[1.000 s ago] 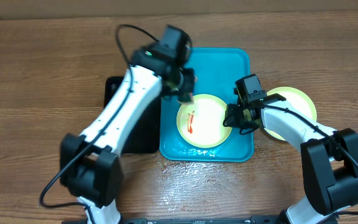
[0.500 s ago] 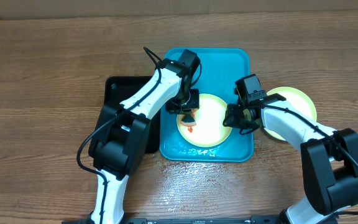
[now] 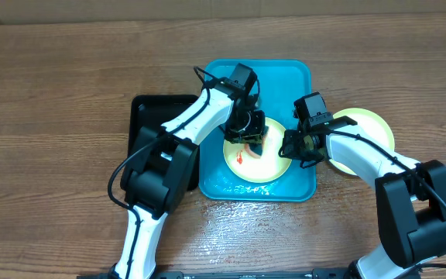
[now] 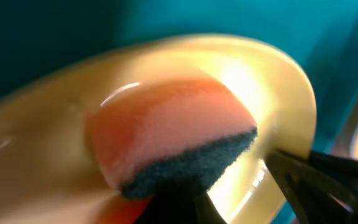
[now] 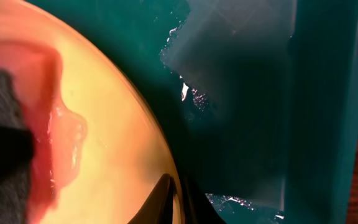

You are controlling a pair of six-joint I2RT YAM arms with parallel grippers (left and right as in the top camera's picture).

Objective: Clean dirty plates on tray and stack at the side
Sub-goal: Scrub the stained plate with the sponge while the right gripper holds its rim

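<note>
The wooden counter (image 3: 68, 93) carries everything. On it, near the middle, lies the turquoise tray (image 3: 285, 77), its long side running away from the robot. A smaller black tray (image 3: 149, 116) sits just beside the tray's left edge. A wet sheen shows on the turquoise floor along the near rim.

The dirty plate (image 3: 269, 169) rests in the near half of the tray, pale yellow-green at the rim and cream in the centre. A second plate (image 3: 372, 124) lies on the counter just outside the tray's right edge, partly covered by the right arm; whether more plates lie beneath it cannot be told.

The left hand (image 3: 250, 136) is over the dirty plate, clamped on a sponge (image 4: 173, 143) with an orange body and a dark scouring face, which presses against the plate's surface. The right hand (image 3: 291, 147) is closed on the plate's right rim, one finger above and one below.

A red-orange sauce smear (image 3: 241, 158) shows on the plate's left part, beside the sponge.
</note>
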